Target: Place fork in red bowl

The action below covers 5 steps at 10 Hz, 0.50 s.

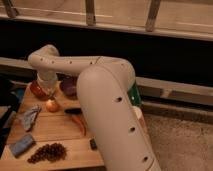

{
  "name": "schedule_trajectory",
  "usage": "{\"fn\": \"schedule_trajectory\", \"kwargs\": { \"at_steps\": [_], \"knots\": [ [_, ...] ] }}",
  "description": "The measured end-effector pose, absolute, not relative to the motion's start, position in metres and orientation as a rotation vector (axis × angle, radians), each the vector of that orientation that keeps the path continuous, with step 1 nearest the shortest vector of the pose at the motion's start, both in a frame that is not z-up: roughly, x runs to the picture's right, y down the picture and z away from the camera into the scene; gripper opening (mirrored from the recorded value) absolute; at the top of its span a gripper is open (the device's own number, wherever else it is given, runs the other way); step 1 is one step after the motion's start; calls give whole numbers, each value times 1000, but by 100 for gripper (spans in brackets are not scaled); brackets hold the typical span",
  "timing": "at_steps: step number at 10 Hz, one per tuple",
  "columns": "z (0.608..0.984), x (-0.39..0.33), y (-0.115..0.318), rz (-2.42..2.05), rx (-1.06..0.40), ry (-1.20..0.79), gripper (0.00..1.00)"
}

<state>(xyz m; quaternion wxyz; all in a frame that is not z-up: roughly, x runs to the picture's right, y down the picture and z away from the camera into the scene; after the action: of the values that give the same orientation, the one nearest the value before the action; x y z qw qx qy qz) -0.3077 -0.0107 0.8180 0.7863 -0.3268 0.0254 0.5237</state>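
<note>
The red bowl (36, 90) stands at the back left of the wooden table (55, 132), partly hidden by my arm. My gripper (49, 91) hangs from the white wrist right at the bowl's right rim, between it and the purple bowl (68, 86). The fork does not show in this view; it is most likely held in my shut gripper.
A yellow-orange onion (52, 105) lies just in front of the gripper. A black-handled knife (73, 111) and a red chili (79, 124) lie mid-table. A grey cloth (29, 117), blue sponge (21, 145) and grapes (47, 151) are front left. My big white arm (107, 107) covers the table's right side.
</note>
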Motion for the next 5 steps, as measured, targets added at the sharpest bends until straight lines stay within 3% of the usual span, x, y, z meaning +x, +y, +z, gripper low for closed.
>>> {"fn": "schedule_trajectory", "kwargs": {
  "at_steps": [5],
  "knots": [
    [814,-349,-63,1073,-772,-201,0]
  ]
}}
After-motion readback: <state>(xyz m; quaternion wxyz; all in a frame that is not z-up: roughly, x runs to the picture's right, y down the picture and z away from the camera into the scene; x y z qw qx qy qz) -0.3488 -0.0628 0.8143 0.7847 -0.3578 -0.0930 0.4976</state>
